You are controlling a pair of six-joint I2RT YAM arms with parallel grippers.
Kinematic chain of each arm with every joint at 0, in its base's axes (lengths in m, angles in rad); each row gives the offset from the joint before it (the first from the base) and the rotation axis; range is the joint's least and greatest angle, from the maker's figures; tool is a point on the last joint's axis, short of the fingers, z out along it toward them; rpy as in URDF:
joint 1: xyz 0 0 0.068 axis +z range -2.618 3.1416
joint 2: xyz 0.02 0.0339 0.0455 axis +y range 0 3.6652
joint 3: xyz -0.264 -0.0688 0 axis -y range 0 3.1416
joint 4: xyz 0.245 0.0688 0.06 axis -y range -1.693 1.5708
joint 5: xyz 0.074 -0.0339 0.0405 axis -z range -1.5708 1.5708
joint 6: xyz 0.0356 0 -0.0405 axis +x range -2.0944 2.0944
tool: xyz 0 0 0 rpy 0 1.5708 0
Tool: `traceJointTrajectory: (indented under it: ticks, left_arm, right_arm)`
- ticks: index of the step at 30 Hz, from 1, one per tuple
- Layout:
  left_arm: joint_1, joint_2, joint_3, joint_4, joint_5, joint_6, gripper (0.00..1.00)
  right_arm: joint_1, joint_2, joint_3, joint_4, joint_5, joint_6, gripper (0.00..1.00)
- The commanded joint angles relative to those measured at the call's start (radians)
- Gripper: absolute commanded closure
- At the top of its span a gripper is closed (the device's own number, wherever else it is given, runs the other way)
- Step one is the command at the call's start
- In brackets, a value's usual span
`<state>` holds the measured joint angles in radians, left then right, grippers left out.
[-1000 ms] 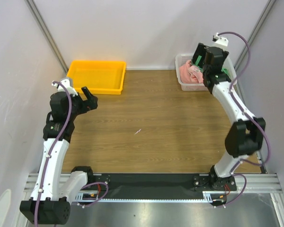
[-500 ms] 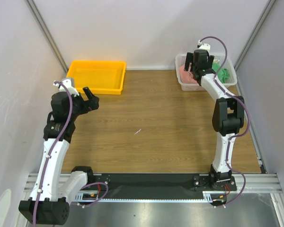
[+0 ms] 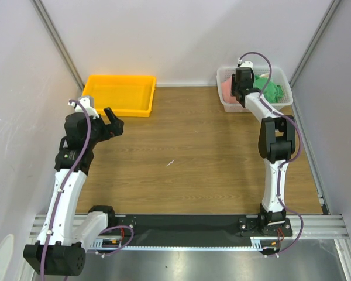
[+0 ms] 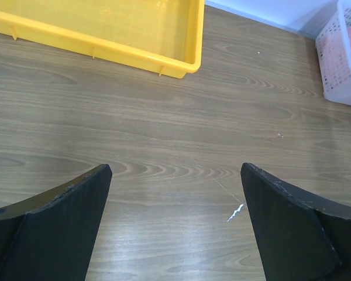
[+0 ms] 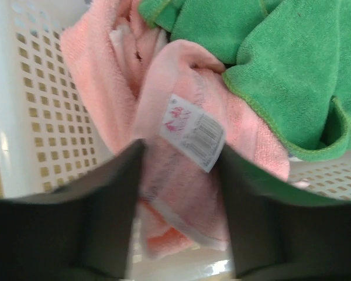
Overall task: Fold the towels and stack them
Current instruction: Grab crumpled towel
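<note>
A salmon-pink towel (image 5: pixel 105 76) and a bright green towel (image 5: pixel 281 64) lie crumpled together in the white lattice basket (image 5: pixel 41 117). My right gripper (image 5: pixel 180 146) is down inside the basket. Its blurred fingers stand on either side of a raised fold of the pink towel, just below its white label (image 5: pixel 193 132). From above, the right gripper (image 3: pixel 241 82) covers the basket's left half, with the pink towel (image 3: pixel 227 91) to its left and the green towel (image 3: pixel 269 89) to its right. My left gripper (image 4: pixel 175 170) hovers open over bare wood, holding nothing.
A yellow tray (image 3: pixel 120 111) sits at the back left, close to the left gripper (image 3: pixel 112 120). The basket (image 3: pixel 285 88) stands in the back right corner by the wall. A small white scratch (image 4: pixel 236 212) marks the wooden table.
The right arm dropped from above the basket into it, and its jaws narrowed around the pink towel's fold. The left arm has stayed put.
</note>
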<state>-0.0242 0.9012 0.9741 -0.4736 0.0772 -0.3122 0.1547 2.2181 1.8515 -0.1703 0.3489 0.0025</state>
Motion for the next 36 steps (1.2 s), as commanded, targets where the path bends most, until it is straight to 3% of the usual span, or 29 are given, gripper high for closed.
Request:
traceJointTrajectory:
  ticks: [1,2,4,5,6,19,26,36]
  left_arm:
    - [0.004,-0.008,0.003,0.029,0.015,0.018,0.00]
    - [0.006,-0.010,0.003,0.029,0.013,0.018,0.00]
    - [0.007,-0.013,0.002,0.027,0.012,0.018,0.00]
    - [0.007,-0.013,0.000,0.029,0.013,0.016,0.00]
    - [0.007,-0.015,-0.002,0.030,0.018,0.016,0.00]
    - [0.006,-0.041,-0.008,0.041,0.051,0.021,0.00]
    - [-0.003,-0.045,-0.009,0.049,0.058,0.025,0.00]
    - [-0.016,-0.058,-0.015,0.058,0.084,0.025,0.00]
  right_arm:
    - [-0.006,0.000,0.048,0.009,-0.027,-0.015,0.55]
    - [-0.006,0.002,0.051,0.011,-0.037,-0.010,0.69]
    - [-0.007,0.002,0.066,0.003,-0.050,-0.007,0.83]
    - [-0.006,0.000,0.077,-0.004,-0.060,-0.007,0.97]
    - [-0.006,-0.001,0.087,-0.012,-0.064,0.013,1.00]
    - [0.008,-0.234,0.268,-0.075,-0.131,0.030,1.00]
    - [0.075,-0.359,0.353,-0.081,-0.108,-0.047,1.00]
    - [0.227,-0.566,0.330,-0.100,-0.156,-0.084,1.00]
